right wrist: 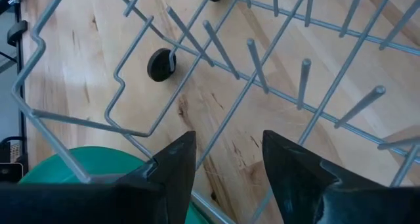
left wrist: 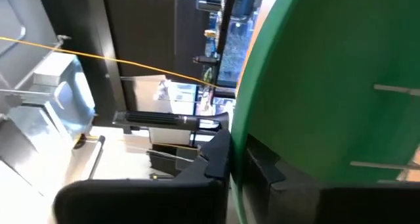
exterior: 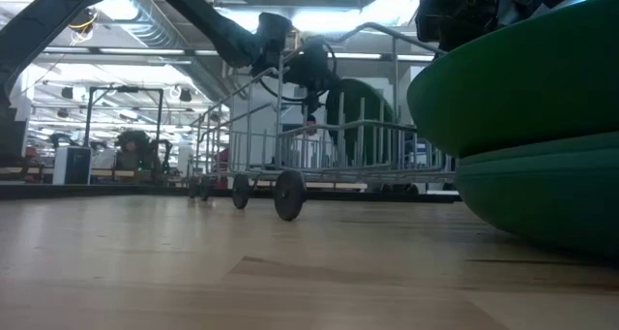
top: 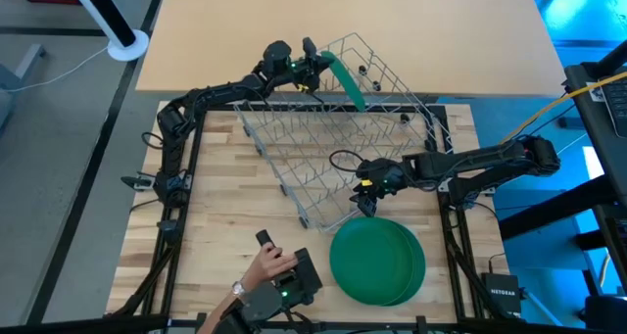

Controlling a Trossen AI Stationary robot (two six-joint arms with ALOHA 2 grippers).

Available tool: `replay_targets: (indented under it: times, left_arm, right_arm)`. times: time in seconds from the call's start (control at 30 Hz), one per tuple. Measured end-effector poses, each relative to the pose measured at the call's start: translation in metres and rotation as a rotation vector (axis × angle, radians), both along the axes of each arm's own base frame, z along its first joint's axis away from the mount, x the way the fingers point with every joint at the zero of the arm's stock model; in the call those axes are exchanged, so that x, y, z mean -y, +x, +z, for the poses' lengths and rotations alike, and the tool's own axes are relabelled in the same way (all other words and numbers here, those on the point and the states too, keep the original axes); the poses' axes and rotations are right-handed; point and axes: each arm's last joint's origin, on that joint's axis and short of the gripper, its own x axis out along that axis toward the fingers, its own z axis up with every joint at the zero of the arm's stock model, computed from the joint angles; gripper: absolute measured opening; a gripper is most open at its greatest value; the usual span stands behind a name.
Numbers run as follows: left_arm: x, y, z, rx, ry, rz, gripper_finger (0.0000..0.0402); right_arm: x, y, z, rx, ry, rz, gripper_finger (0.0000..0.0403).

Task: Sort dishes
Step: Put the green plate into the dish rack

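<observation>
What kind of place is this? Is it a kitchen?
Probably a robot lab, not a kitchen: the wire dish rack sits on a wooden workbench between two robot arms, with a big hall of equipment behind.

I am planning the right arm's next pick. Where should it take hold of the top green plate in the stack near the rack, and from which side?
Probably by the rim. The top plate lies flat on another plate, so only its thin edge can be pinched. The right gripper, open, hovers over the wire rack beside the stack's far edge, so that rack-facing rim seems the nearest approach.
</observation>
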Motion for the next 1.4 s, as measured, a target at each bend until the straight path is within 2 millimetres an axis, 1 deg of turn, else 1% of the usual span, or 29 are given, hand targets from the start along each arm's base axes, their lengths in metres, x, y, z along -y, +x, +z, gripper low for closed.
replay_targets:
  times: [0.13, 0.33, 0.5, 0.67, 0.77, 0.87, 1.0, 1.17, 1.27, 1.4]
  left_arm:
    - [0.000, 0.000, -0.001, -0.004, -0.014, 0.001, 0.0043]
    - [0.000, 0.000, -0.001, 0.065, -0.122, 0.009, 0.0091]
    - [-0.001, 0.000, 0.004, 0.127, -0.113, 0.108, 0.0122]
    - [0.002, 0.002, 0.005, 0.134, -0.106, 0.202, 0.0143]
    - [0.007, 0.005, 0.007, 0.175, -0.162, 0.222, 0.0149]
    - [0.014, 0.010, 0.008, 0.183, -0.178, 0.207, 0.0150]
    - [0.021, 0.015, 0.002, 0.099, -0.174, 0.197, 0.0148]
    - [0.028, 0.017, -0.006, -0.028, -0.162, 0.271, 0.0150]
    - [0.032, 0.020, -0.006, -0.034, -0.158, 0.309, 0.0150]
    - [0.035, 0.023, -0.003, -0.004, -0.134, 0.301, 0.0150]
  right_arm:
    - [0.000, 0.000, 0.000, 0.002, 0.000, 0.000, 0.0179]
    - [0.000, 0.001, 0.001, 0.007, 0.001, 0.000, 0.0179]
    - [0.000, 0.001, 0.001, 0.008, 0.001, -0.001, 0.0179]
    - [0.000, 0.001, 0.001, 0.008, 0.002, -0.001, 0.0179]
    - [0.000, 0.000, 0.001, 0.011, 0.003, -0.002, 0.0179]
    - [0.000, -0.001, 0.004, 0.023, 0.004, -0.002, 0.0179]
    - [0.000, -0.004, 0.009, 0.046, 0.005, -0.002, 0.0179]
    - [0.001, -0.009, 0.017, 0.079, 0.006, -0.003, 0.0179]
    - [0.001, -0.012, 0.021, 0.101, -0.007, -0.013, 0.0179]
    - [0.001, -0.014, 0.024, 0.113, -0.014, -0.007, 0.0179]
